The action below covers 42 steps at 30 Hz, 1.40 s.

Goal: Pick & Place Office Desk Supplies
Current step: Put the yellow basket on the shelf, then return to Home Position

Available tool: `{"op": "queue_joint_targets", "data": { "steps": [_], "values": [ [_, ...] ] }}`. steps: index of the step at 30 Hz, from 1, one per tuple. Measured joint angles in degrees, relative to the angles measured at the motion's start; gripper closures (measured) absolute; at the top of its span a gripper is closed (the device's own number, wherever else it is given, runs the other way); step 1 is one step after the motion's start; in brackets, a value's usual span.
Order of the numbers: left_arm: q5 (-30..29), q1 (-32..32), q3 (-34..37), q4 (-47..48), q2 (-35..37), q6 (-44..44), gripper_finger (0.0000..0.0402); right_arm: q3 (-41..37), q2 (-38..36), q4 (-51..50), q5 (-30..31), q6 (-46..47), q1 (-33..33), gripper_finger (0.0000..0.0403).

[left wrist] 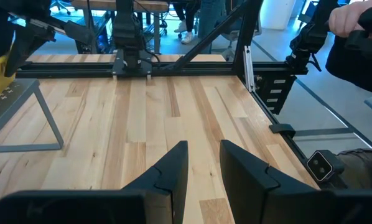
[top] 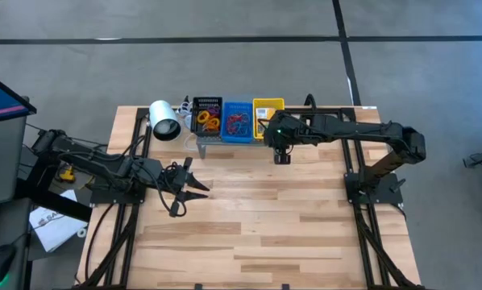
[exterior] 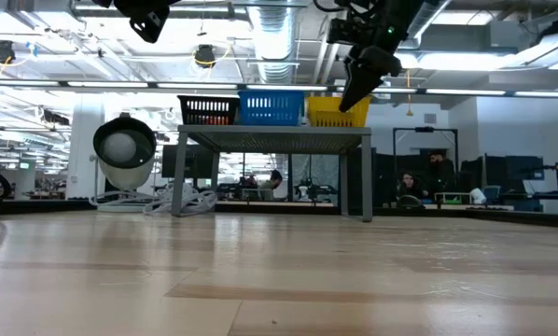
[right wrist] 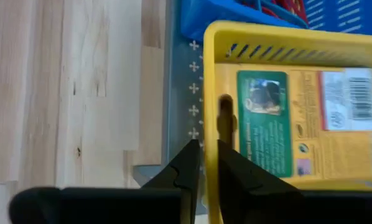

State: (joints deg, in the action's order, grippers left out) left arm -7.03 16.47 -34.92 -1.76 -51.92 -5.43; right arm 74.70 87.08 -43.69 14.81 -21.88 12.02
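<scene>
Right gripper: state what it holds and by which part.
The right gripper holds nothing that shows. Its fingers stand slightly apart above the near rim of the yellow basket, where a crayon box lies; a dark brown patch shows just ahead of the fingertips.

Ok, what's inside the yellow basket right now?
A yellow-and-green crayon box lies flat in the yellow basket, filling most of its floor. Whatever lies beneath the box is hidden.

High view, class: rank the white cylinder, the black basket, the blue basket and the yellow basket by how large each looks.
1. Black basket and blue basket: alike, not ranked apart.
2. White cylinder: slightly smaller.
3. Yellow basket: looks smallest, but the right gripper and its arm cover part of it, so unsure.
</scene>
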Motion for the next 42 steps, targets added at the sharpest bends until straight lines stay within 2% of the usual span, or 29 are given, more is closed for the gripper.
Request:
{"op": "queue_joint_targets", "data": {
  "steps": [11,16,21,33,38,42],
  "values": [
    [-0.1,0.0,0.0,0.0,0.0,0.0,0.0314,-0.1,0.0,-0.2,-0.2,-0.6,-0.1,0.0353],
    [-0.2,0.0,0.0,0.0,0.0,0.2,0.0314,2.3,-0.1,-0.4,-0.2,-0.7,-0.1,0.0336],
    [-0.2,0.0,0.0,0.0,0.0,0.2,0.0314,5.3,-0.2,-0.9,-0.3,-0.9,-0.1,0.0301],
    [-0.2,0.0,0.0,-0.2,0.0,1.1,0.0314,6.6,-0.2,-2.7,-1.4,0.3,-0.6,0.0181],
    [-0.2,0.0,0.0,-3.3,1.6,5.6,0.0314,6.6,-1.2,-2.3,-1.4,0.3,-2.3,0.0163],
    [-0.5,-0.1,-0.7,-3.2,6.5,8.4,0.0314,6.6,-4.1,-2.3,-1.4,0.3,-4.0,0.0163]
  ]
}}
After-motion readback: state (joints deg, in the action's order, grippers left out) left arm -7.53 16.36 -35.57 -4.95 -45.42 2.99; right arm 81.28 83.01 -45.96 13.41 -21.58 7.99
